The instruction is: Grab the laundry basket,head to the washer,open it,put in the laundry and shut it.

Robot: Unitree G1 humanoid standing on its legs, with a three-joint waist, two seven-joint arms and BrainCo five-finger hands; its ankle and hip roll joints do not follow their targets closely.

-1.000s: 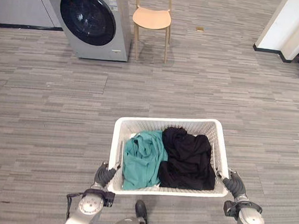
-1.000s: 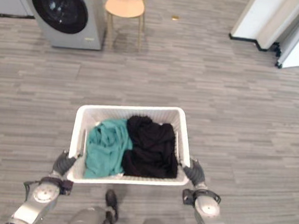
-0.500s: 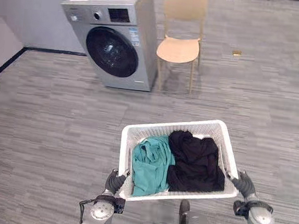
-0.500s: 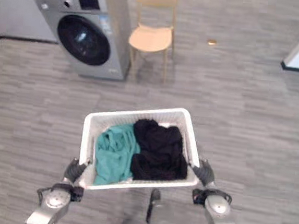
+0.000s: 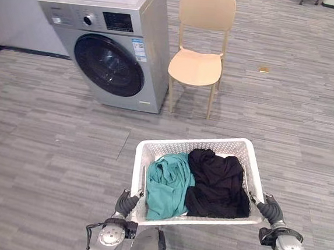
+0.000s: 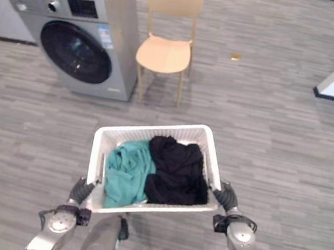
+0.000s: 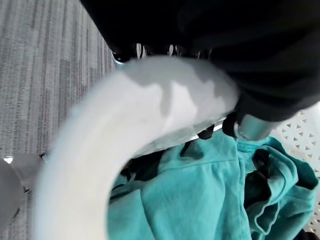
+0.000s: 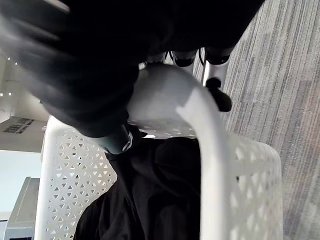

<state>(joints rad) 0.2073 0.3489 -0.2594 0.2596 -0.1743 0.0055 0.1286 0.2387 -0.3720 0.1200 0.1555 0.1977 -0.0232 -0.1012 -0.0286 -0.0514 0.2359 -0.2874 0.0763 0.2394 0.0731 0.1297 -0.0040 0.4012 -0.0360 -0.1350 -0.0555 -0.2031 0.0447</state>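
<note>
Basket (image 5: 195, 148): white plastic, rectangular, perforated walls, solid rim; lower centre of the head views, held level above the grey floor. Both short ends clasped: left hand (image 5: 126, 203) at the lower-left rim, right hand (image 5: 268, 210) at the lower-right rim, fingers curled round the edge in each wrist view.

Teal garment (image 5: 167, 183): crumpled, left half of the basket.

Black garment (image 5: 217, 182): crumpled, right half, touching the teal one.

Washer (image 5: 107, 44): silver-grey front-loader, upper left of the frame, standing on the floor well apart from the basket. Round dark door (image 5: 109, 65) closed; control panel with a dial along the top front.
</note>
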